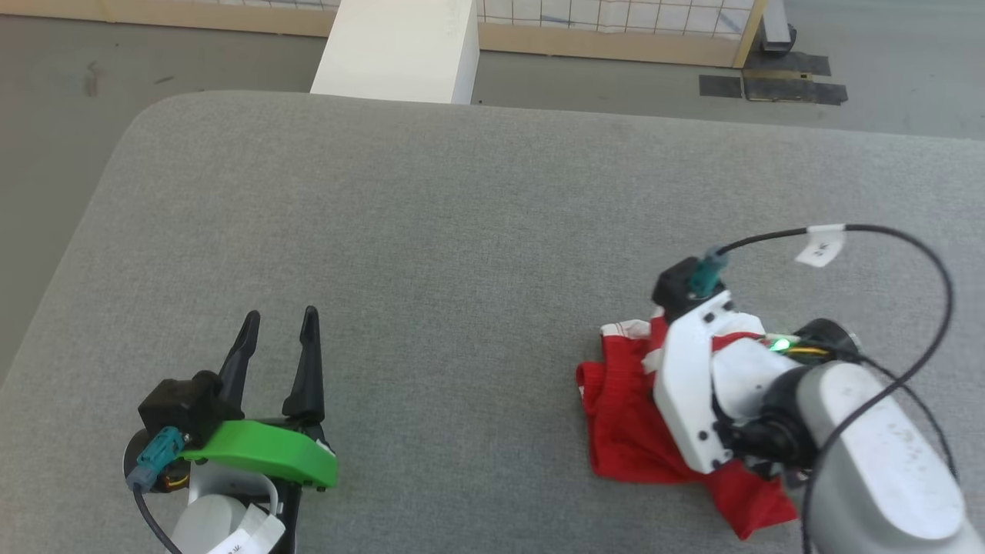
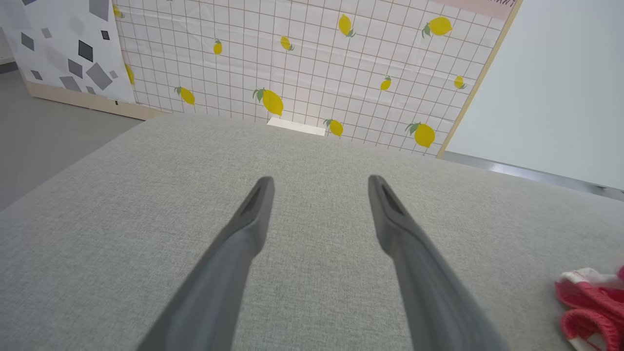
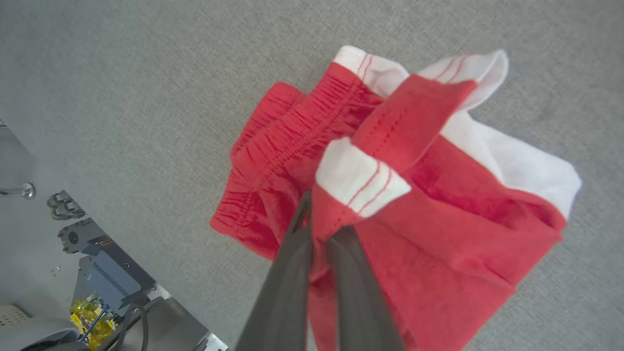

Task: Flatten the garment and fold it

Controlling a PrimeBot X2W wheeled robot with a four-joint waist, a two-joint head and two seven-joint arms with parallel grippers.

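Observation:
The red shorts lie crumpled on the grey padded table at the right, with white trim and the gathered elastic waistband showing. In the right wrist view the shorts bunch up around my right gripper, whose two dark fingers are shut on a fold of red fabric beside a white hem cuff. In the head view the right wrist's white housing covers that grip. My left gripper rests open at the lower left, far from the cloth, nothing between its fingers. A red edge of the shorts peeks in at the left wrist view's lower right.
The grey table has a rounded far-left corner and bare fabric across its middle and left. Beyond its far edge stand a white block and a lemon-print grid panel. A black cable loops over the right arm.

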